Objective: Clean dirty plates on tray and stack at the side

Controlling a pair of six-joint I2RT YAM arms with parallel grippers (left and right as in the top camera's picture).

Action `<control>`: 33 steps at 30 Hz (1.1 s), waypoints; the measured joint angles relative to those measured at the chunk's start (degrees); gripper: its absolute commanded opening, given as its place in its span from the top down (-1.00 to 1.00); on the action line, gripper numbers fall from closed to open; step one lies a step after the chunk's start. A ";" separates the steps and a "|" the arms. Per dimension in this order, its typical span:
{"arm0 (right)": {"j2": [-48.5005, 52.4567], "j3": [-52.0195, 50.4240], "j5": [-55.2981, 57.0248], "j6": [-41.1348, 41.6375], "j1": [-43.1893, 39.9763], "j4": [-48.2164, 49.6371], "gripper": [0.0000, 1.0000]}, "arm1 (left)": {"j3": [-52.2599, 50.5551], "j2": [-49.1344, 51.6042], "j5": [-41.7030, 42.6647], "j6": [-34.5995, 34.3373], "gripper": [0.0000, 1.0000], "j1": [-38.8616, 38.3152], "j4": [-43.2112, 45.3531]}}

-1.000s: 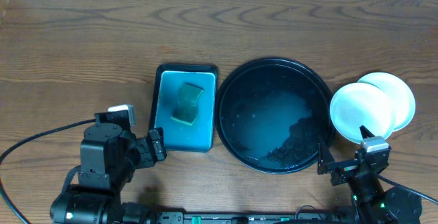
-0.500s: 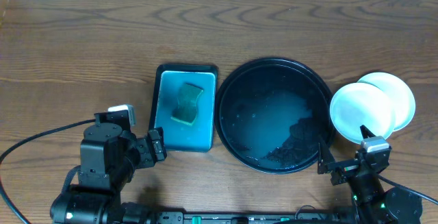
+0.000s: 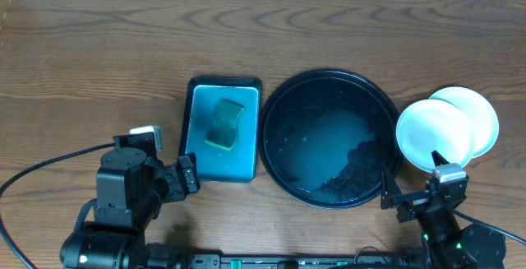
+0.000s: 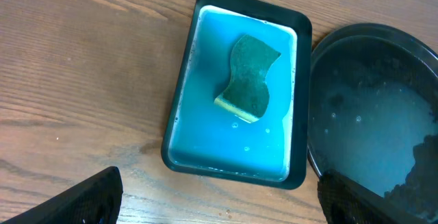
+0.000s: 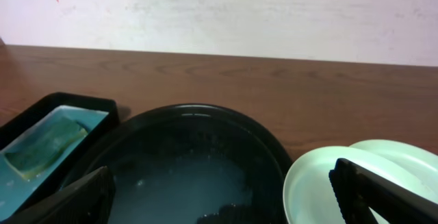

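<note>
Plates [image 3: 436, 133] lie in an overlapping pile on the desk [image 3: 99, 55], just right of the big black tray [image 3: 331, 72], which has no plate in it. I can see only two. The right fingers [image 5: 383, 193] are nearer; the pile is ahead of them, a bit right. They and the left fingers [image 4: 75, 200] are spread wide, holding nothing.

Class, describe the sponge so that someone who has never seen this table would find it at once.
Start at the large round black tray on the wooden table. Just to its left lies a smaller rectangular black tray with a blue inside, and the sponge lies in it. It is the only green, wavy-edged thing there.
</note>
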 measured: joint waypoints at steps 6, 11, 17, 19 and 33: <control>-0.35 -8.61 -0.68 0.33 0.00 13.20 -0.98 | 0.00 0.00 0.00 0.00 -0.83 0.00 -0.02; -0.33 -19.74 -1.33 2.49 0.00 28.50 -0.99 | 0.00 0.00 0.00 0.00 -0.83 0.00 0.00; -0.28 -23.82 1.29 3.10 0.00 34.16 -0.99 | 0.00 0.00 0.00 0.00 -0.83 0.00 0.02; -0.33 -23.80 3.13 3.10 0.00 34.99 -0.98 | 0.00 0.00 0.00 0.00 -0.83 0.00 0.00; -0.28 -23.80 5.49 2.38 0.00 31.23 -0.99 | 0.00 0.00 0.00 0.00 -0.83 0.00 0.00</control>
